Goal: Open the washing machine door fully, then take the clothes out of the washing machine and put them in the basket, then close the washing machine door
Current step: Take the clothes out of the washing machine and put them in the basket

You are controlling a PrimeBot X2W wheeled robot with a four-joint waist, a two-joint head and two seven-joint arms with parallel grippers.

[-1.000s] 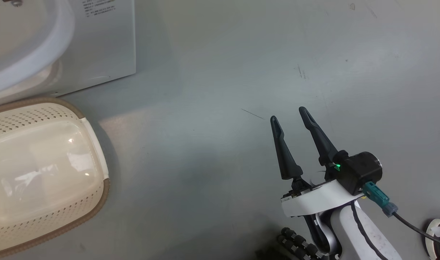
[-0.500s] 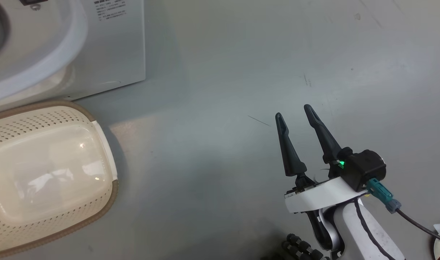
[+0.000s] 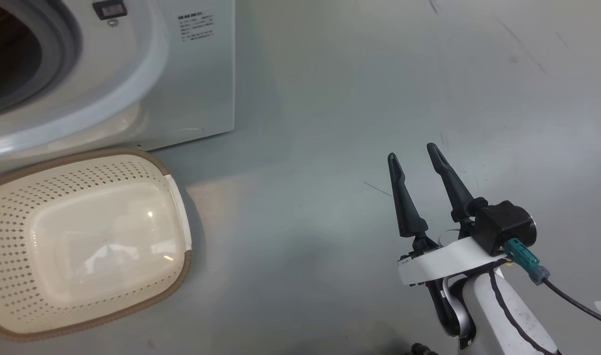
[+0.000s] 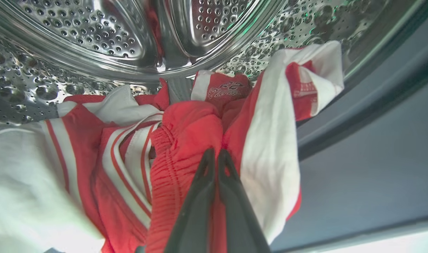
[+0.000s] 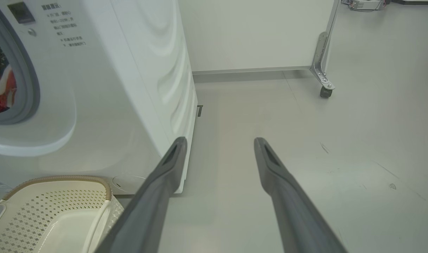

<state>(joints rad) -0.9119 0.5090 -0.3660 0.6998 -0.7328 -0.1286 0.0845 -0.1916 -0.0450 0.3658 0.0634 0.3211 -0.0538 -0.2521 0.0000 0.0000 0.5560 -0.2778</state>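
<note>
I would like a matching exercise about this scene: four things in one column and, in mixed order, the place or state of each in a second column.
Column one:
1. left hand
2. right hand
3. basket
4. clothes

Column two:
a. empty, standing on the floor
b. closed, gripping red fabric
c. lying in the steel drum
d. open, above the floor

Pairs: 1-b, 2-d, 3-a, 4-c.

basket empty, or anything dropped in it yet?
Empty. The basket shows a bare cream floor in the head and right wrist views. The clothes lie inside the washing machine.
</note>
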